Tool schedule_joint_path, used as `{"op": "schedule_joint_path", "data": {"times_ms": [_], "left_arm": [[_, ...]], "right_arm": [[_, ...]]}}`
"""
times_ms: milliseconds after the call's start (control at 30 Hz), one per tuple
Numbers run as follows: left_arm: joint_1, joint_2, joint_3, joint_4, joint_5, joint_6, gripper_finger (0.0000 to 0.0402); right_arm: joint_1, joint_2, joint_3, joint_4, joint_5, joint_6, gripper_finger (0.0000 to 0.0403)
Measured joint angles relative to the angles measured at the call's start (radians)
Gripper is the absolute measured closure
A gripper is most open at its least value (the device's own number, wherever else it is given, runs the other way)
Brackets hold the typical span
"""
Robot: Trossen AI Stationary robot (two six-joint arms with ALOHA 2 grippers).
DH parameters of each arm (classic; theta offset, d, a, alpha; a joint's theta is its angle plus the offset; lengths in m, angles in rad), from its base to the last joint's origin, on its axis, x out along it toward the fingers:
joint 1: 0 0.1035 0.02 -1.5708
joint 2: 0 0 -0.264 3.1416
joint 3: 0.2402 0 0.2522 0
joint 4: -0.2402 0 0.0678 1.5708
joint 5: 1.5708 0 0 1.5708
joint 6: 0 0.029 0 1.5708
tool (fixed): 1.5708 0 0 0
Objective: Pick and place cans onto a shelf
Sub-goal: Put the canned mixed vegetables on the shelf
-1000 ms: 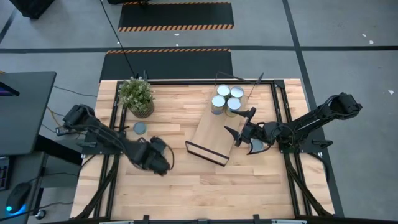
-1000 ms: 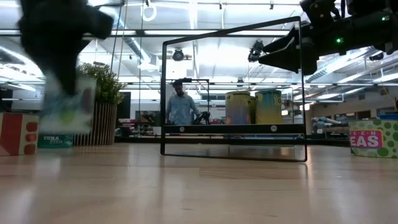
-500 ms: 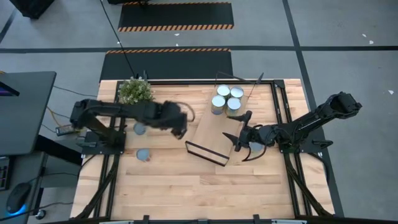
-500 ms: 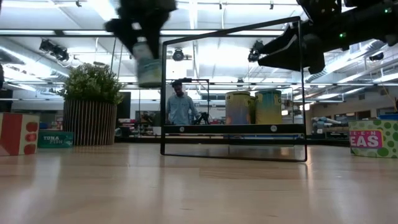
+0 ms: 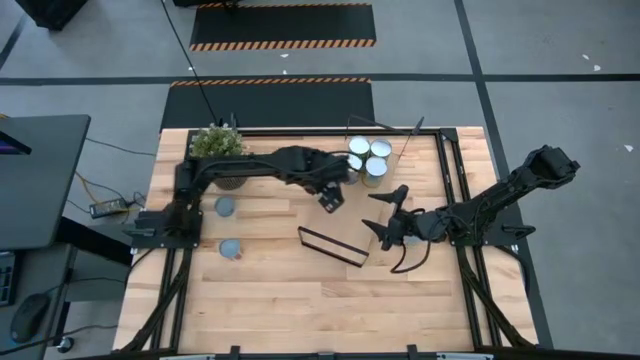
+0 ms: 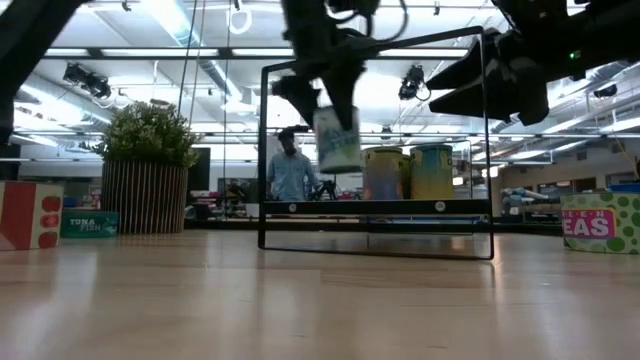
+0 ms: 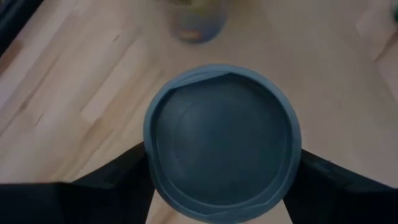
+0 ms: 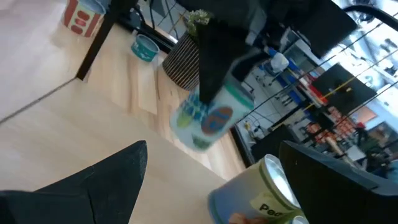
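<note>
While the left tool [image 5: 331,194] carries a can [image 6: 338,139] above the shelf [image 5: 345,225], the load should be treated as a rigid, smooth-walled cylinder: judged from its form, it is stiff enough to take firm side pressure, moderately light, and liable to slip or rotate if clamped near a rim. The correct hold is across the curved side wall at mid-height, with the round top left free. That is the hold in use: in the left wrist view the two dark fingers [image 7: 112,180] bear on opposite sides of the can body, with its blue-grey top between them, so the left tool is clamped on the can at the can's own width. In the low view the carried can hangs clear of the shelf board, near the stored cans and apart from them. Four cans [image 5: 364,158] already stand grouped at the far end of the shelf. Two further cans [image 5: 226,206] lie on the tabletop [image 5: 270,300] near the potted plant [image 5: 217,147], well apart from the shelf. The right tool [image 5: 385,212] waits just beside the right edge of the shelf with its fingers spread wide, holding and touching nothing.
</note>
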Motion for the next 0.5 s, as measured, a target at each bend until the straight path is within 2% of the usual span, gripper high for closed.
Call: {"op": "schedule_joint_path", "data": {"times_ms": [133,500], "left_arm": [[-0.001,0.074,0.064,-0.002,0.001,0.04,0.0118],[-0.006,0.13,0.046,0.066,-0.005,0.128,0.0118]], "right_arm": [[-0.002,0.0,0.0,-0.028,-0.004,0.046,0.003],[-0.002,0.0,0.0,-0.126,0.009,0.161,0.003]]}}
